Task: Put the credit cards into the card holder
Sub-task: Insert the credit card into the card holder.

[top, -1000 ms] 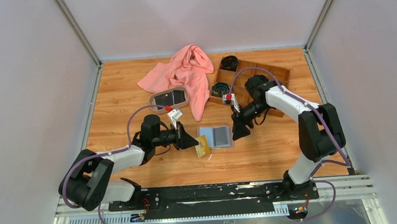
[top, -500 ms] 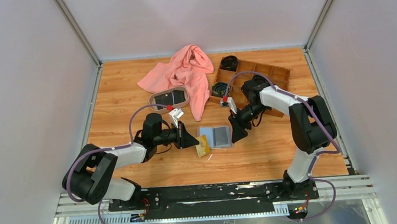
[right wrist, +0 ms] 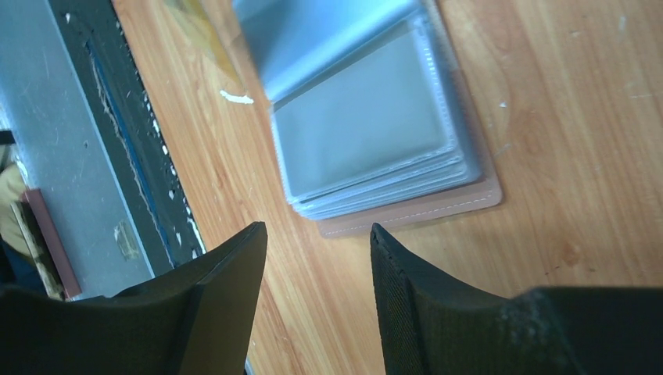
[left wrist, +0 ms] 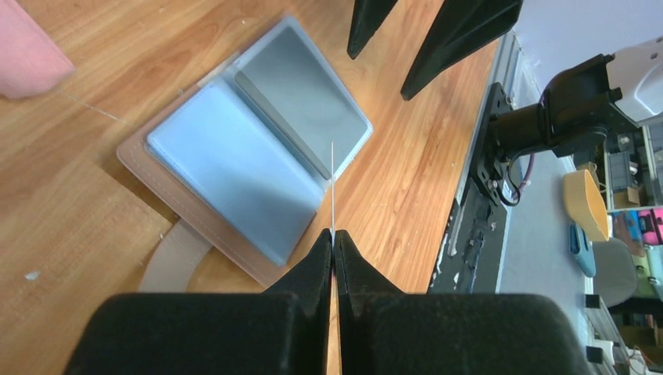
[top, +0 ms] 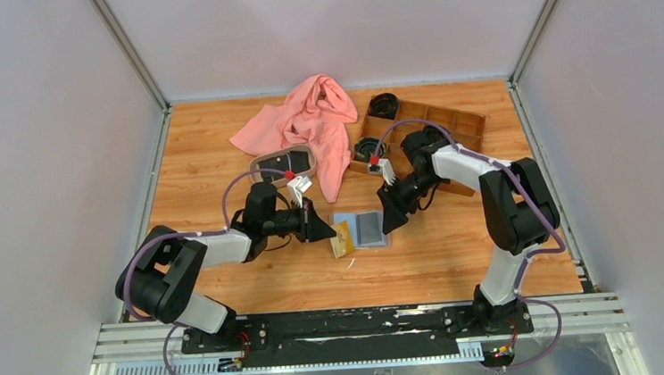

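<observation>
One gold credit card point(top: 342, 238) sits edge-pinched in the closed left claw point(left wrist: 332, 233), card holder point(left wrist: 234, 156) just ahead; probably light, stiff, slick (right claw point(right wrist: 317, 230) hangs open, empty).

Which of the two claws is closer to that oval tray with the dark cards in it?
The left. The left gripper, pinching a gold card, is just near-side and right of the oval tray. The right gripper is farther right, past the open card holder.
</observation>
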{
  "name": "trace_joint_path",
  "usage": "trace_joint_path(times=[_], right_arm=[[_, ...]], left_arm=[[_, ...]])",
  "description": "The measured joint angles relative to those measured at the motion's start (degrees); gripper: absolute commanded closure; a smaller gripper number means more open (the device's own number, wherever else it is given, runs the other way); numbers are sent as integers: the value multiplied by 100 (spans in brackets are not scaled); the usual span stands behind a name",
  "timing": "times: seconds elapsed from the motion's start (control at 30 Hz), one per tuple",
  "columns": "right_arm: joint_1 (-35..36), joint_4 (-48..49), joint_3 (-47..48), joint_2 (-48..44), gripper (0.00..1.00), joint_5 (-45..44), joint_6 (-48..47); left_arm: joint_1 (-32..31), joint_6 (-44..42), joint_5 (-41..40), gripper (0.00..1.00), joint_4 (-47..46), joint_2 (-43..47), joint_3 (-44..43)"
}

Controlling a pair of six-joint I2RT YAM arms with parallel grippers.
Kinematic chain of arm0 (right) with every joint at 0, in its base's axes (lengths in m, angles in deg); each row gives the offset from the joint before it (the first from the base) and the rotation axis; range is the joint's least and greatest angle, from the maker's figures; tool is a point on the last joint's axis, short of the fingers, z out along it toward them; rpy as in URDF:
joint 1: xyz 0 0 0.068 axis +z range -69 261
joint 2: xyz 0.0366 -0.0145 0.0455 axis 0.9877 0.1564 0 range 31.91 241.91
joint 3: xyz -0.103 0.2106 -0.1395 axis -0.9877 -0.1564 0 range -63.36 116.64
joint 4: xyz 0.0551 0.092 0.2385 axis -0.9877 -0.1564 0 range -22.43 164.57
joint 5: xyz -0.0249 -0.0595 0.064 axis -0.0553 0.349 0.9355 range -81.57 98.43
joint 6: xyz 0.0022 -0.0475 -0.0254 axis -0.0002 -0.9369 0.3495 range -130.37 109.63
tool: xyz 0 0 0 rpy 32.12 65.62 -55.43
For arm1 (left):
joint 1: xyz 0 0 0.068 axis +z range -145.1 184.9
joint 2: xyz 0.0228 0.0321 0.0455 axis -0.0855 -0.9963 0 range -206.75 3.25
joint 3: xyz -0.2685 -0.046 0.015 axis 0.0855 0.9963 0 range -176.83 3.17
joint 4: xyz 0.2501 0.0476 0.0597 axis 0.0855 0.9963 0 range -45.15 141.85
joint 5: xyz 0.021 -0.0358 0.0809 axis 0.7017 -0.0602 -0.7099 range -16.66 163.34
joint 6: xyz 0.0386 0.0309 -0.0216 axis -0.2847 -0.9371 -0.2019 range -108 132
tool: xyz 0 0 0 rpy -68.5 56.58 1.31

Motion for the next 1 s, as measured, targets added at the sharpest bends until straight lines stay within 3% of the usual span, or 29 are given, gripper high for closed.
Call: trace_joint_path(times=[0.47,1.0], right_arm=[[0,667,-9,531,59,-302,1139],[31,730,4,546,60,-439,1327]], left_arm=[[74,164,83,100,-7,-334,-863],[317,297,90,100,9,-1176,-1154]])
